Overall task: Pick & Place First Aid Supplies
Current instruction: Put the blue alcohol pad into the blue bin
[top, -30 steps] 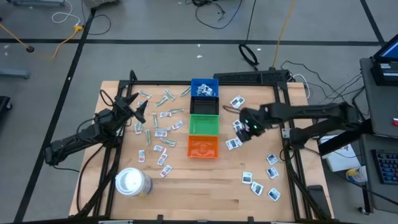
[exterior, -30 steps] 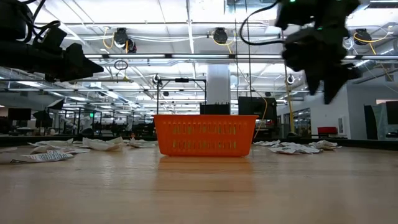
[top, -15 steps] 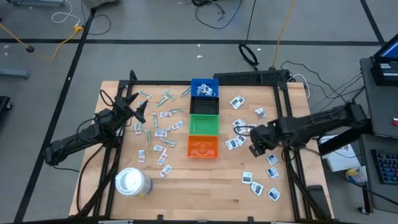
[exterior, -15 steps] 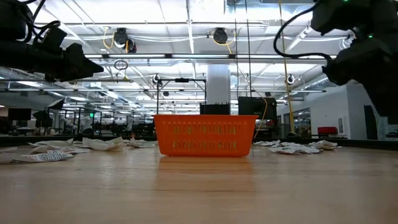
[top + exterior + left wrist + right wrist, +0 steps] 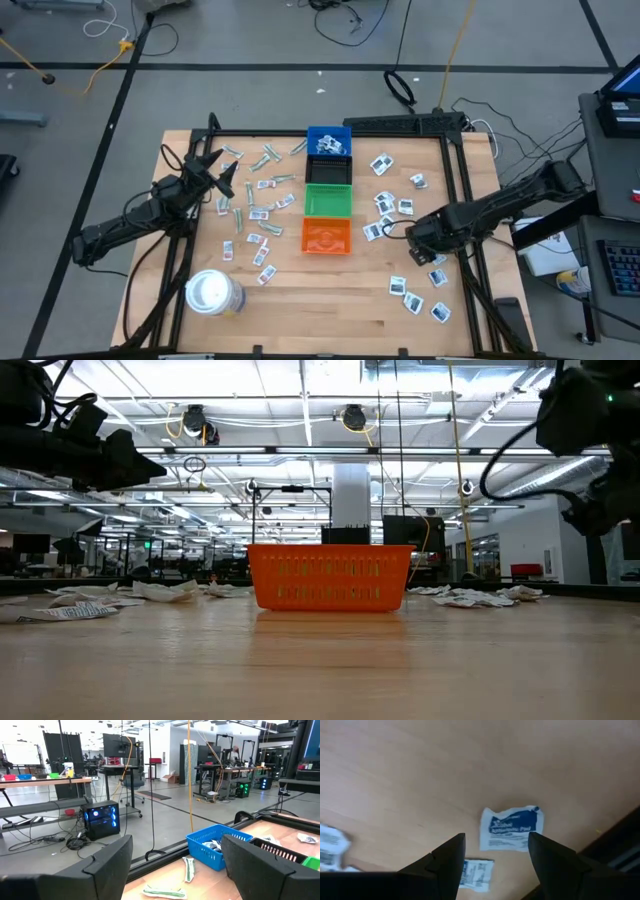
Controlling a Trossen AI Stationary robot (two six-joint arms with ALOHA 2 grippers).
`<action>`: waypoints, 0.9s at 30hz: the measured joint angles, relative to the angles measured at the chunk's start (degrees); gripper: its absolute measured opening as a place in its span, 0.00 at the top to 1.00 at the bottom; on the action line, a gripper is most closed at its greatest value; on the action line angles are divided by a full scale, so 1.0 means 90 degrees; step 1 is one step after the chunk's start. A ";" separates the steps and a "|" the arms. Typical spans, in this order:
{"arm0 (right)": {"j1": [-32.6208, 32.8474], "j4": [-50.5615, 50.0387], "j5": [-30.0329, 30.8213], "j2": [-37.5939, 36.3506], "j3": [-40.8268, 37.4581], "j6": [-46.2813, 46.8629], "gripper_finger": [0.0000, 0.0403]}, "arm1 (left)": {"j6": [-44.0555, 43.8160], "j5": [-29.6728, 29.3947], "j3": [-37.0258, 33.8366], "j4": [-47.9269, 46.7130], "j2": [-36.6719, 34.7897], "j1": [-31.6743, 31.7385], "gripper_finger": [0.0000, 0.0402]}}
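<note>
The left gripper (image 5: 222, 172) hung slack, jaws wide and empty, over the strips and green-grey wrappers (image 5: 255, 195) scattered on the left of the table (image 5: 320, 310). In the middle stood the blue bin (image 5: 329, 141), the green bin (image 5: 327, 199) and the orange bin (image 5: 326, 236).

Over on the right, the right gripper (image 5: 420, 243) hovered above the white square packets, jaws parted with nothing between them, clearly the nearer arm to that scatter. Its wrist view showed what the overhead could not: one white packet with blue print (image 5: 511, 829) lying flat just ahead of the fingertips (image 5: 451, 851), centred on the gap, its long side running across from finger to finger. I judged a straight descent would straddle it. The low view showed the orange bin and packets on the table, with parts of both arms above.
</note>
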 joint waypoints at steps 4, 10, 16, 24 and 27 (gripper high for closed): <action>0.0003 0.0329 -0.0336 0.0189 -0.0229 -0.0164 0.48 | 0.0000 0.0000 -0.0001 -0.0001 -0.0002 -0.0001 0.24; 0.0002 0.0661 -0.0534 0.0342 -0.0343 -0.0190 0.49 | 0.0002 0.0000 0.0000 -0.0001 0.0001 0.0000 0.24; 0.0002 0.0684 -0.0554 0.0388 -0.0343 -0.0213 0.63 | 0.0002 0.0000 -0.0001 -0.0002 0.0001 0.0000 0.24; -0.0010 0.0667 -0.0655 0.0393 -0.0344 -0.0203 0.96 | 0.0000 0.0000 0.0000 -0.0001 0.0000 -0.0001 0.24; -0.0045 0.0652 -0.0635 0.0398 -0.0222 -0.0319 0.97 | 0.0000 0.0000 0.0000 -0.0002 0.0001 -0.0002 0.24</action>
